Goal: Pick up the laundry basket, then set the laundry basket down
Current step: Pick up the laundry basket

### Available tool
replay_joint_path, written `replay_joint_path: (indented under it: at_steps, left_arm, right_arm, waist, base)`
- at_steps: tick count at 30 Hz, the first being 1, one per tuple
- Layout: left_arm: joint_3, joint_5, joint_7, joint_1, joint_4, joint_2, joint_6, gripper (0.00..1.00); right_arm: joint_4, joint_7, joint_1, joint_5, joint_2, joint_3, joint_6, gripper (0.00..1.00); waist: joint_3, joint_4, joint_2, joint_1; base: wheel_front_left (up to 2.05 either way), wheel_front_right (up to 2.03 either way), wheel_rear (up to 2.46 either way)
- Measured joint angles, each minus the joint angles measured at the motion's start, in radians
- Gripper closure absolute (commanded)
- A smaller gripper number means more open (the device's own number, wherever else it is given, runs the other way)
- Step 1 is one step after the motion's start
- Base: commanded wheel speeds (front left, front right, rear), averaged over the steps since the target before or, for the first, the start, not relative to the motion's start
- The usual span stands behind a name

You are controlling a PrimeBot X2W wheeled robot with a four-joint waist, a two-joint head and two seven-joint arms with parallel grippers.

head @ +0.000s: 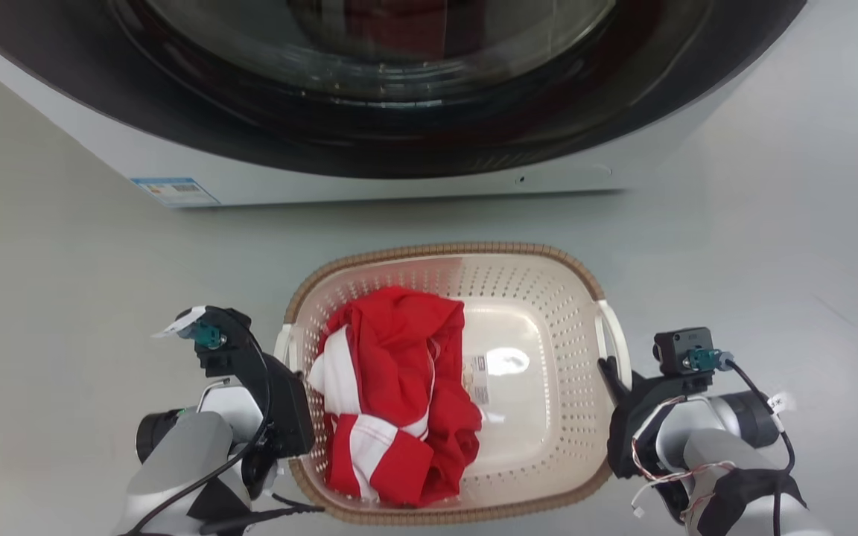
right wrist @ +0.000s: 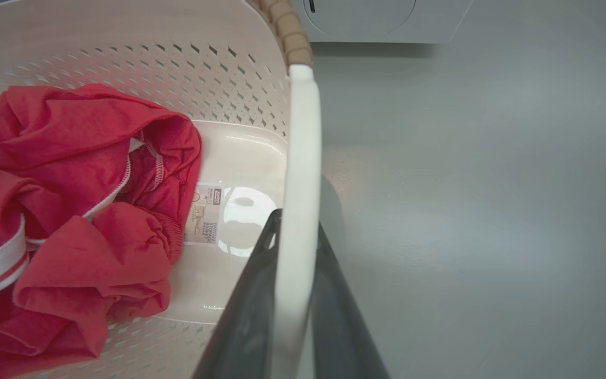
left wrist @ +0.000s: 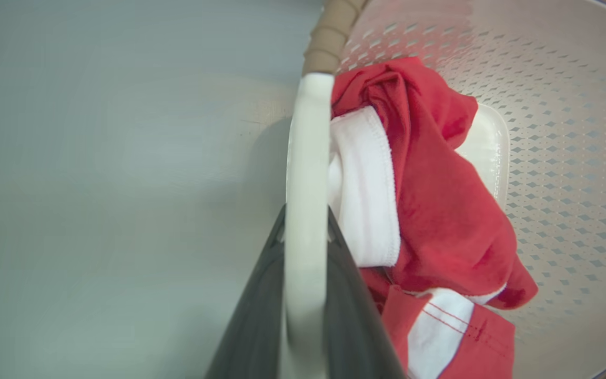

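Jaws of left gripper (left wrist: pixel 305 223) and right gripper (right wrist: pixel 296 221) pinch basket (head: pixel 541 298) handles (left wrist: pixel 305 137); I fear uneven lifting tips the garment (head: pixel 392 387) out.

Pale grey floor (head: pixel 64 298); washing machine (head: pixel 369 182) stands at far edge; laundry basket (head: pixel 548 298) near it, contact unclear.

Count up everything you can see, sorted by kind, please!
Laundry basket: 1
Red-and-white clothes pile: 1
Washing machine: 1
Robot hands: 2 (left hand, right hand, each on a basket handle)
Total: 5
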Motion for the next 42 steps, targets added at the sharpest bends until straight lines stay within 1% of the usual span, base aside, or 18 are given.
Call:
replay_joint_path:
  at_steps: [3, 4, 9, 16, 21, 33, 42]
  left_arm:
    - [-0.004, -0.014, 0.032, 0.020, 0.004, 0.000, 0.000, 1.00]
    - [-0.007, -0.035, 0.055, 0.033, 0.009, 0.000, 0.000, 1.00]
    - [-0.017, -0.053, 0.115, 0.062, 0.015, 0.000, 0.000, 1.00]
    - [-0.022, -0.070, 0.165, 0.093, 0.019, 0.000, 0.000, 1.00]
    - [-0.031, -0.095, 0.189, 0.120, 0.022, 0.000, 0.001, 1.00]
    - [-0.047, -0.114, 0.227, 0.214, 0.029, 0.002, 0.001, 1.00]
    - [-0.054, -0.123, 0.236, 0.247, 0.029, 0.006, 0.001, 1.00]
  right_arm:
    - [0.002, 0.022, 0.019, 0.023, 0.000, 0.019, 0.000, 1.00]
    - [0.004, 0.040, 0.033, 0.034, 0.001, 0.028, 0.000, 1.00]
    - [0.015, 0.094, 0.058, 0.069, 0.003, 0.045, 0.000, 1.00]
    - [0.027, 0.157, 0.093, 0.110, 0.007, 0.054, 0.000, 1.00]
    - [0.026, 0.193, 0.121, 0.148, 0.008, 0.065, 0.000, 1.00]
    - [0.022, 0.265, 0.215, 0.212, 0.011, 0.098, 0.000, 1.00]
    - [0.012, 0.311, 0.252, 0.247, 0.012, 0.111, 0.000, 1.00]
  waist:
    - [-0.039, 0.001, 0.0000, -0.0001]
    - [-0.065, 0.001, 0.0001, -0.0001]
    - [-0.143, 0.001, 0.0001, -0.0001]
    - [-0.230, -0.002, 0.0001, -0.0001]
    - [-0.290, -0.008, 0.0001, -0.0001]
    - [-0.427, -0.027, 0.0001, -0.0001]
    - [-0.492, -0.041, 0.0000, -0.0001]
  base:
    - [0.00, 0.00, 0.00]
    - [0.00, 0.00, 0.00]
    - [0.00, 0.00, 0.00]
    - [0.00, 0.00, 0.00]
    - [0.00, 0.00, 0.00]
    - [0.00, 0.00, 0.00]
    - [0.00, 0.00, 0.00]
